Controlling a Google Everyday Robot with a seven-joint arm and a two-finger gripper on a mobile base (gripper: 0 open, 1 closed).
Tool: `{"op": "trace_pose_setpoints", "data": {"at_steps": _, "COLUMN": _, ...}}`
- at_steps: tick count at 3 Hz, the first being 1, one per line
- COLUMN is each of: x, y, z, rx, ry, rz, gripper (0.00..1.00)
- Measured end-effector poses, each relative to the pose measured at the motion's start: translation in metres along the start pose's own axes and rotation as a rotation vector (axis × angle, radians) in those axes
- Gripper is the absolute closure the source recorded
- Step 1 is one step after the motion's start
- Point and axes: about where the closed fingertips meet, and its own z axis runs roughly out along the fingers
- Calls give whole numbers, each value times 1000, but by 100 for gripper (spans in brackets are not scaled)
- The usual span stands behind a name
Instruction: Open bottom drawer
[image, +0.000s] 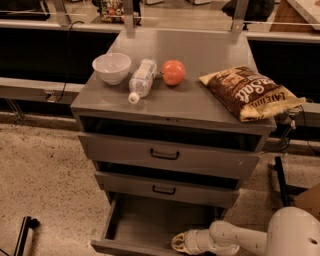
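Note:
The grey metal cabinet has three drawers. The bottom drawer (150, 222) stands pulled out toward me, its grey tray showing, its front edge at the lower frame border. Its handle is hidden. The middle drawer (165, 189) and the tallest top drawer (167, 156) are pushed in, each with a black loop handle. My gripper (176, 243) is low at the bottom drawer's front right, on the end of the white arm (235, 238) that comes from the lower right.
On the cabinet top are a white bowl (111, 68), a lying plastic bottle (140, 79), an orange-red fruit (173, 72) and a brown chip bag (250, 92). A speckled floor lies to the left. A black post (280, 180) stands at the right.

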Motion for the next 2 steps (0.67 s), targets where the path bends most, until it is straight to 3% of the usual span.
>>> {"op": "trace_pose_setpoints", "data": {"at_steps": 1, "x": -4, "y": 22, "z": -3, "rx": -51, "ry": -35, "rz": 5, "gripper": 100}}
{"op": "trace_pose_setpoints", "data": {"at_steps": 2, "x": -3, "y": 22, "z": -3, "rx": -51, "ry": -35, "rz": 5, "gripper": 100}}
